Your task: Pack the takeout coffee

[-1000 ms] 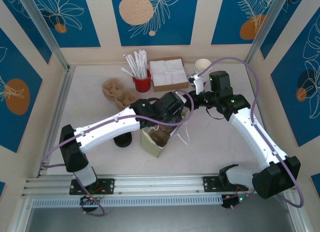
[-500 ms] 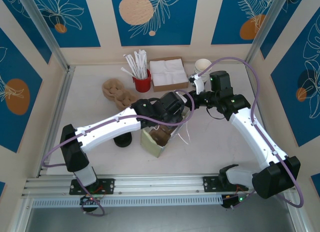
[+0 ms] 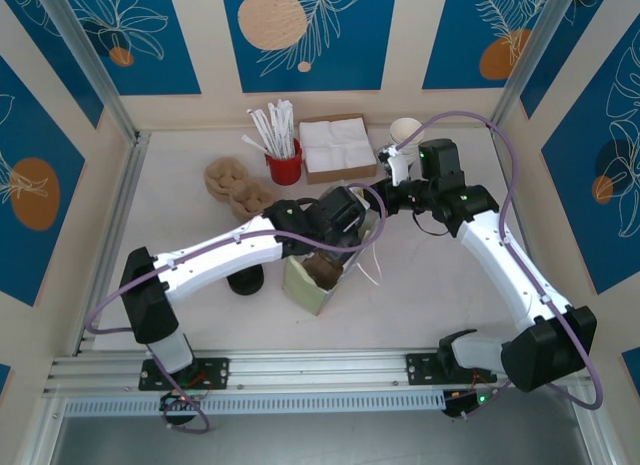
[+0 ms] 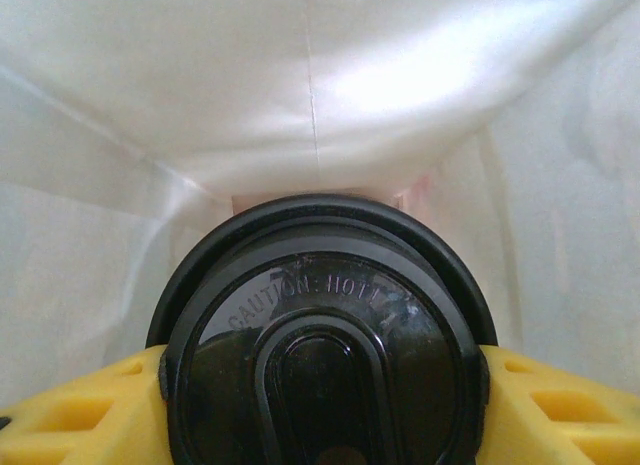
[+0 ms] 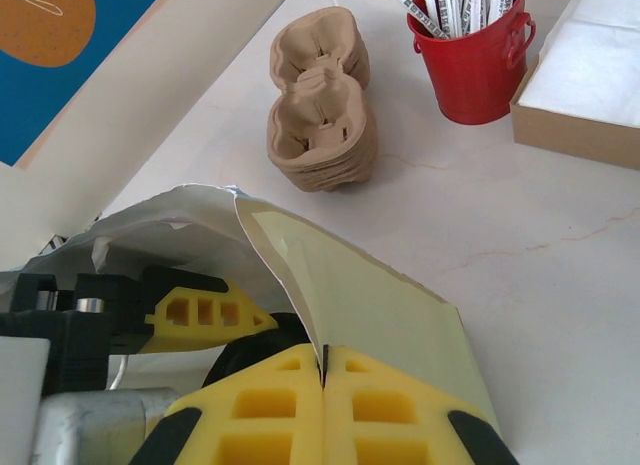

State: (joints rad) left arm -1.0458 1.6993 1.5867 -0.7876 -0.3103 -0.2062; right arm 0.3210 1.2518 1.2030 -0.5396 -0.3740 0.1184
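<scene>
1. Left gripper (image 4: 320,430): jaws spread around the black lid of the takeout coffee (image 4: 322,315) and clamped on it. The cup is upright, presumably so nothing spills.
2. Takeout coffee: inside the paper bag (image 5: 380,315), with white walls close on three sides. Whether it rests on the bag's floor cannot be told.
3. Right gripper (image 5: 324,380): fingers pressed together on the bag's upper edge, apparently to hold the mouth open for the left arm.
4. Cup carriers (image 5: 320,105) and red pail (image 5: 475,60): beyond the bag, apart from it, untouched.

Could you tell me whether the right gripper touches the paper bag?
Touching: the right wrist view shows the right gripper, jaws shut, pinching the paper bag edge.
</scene>
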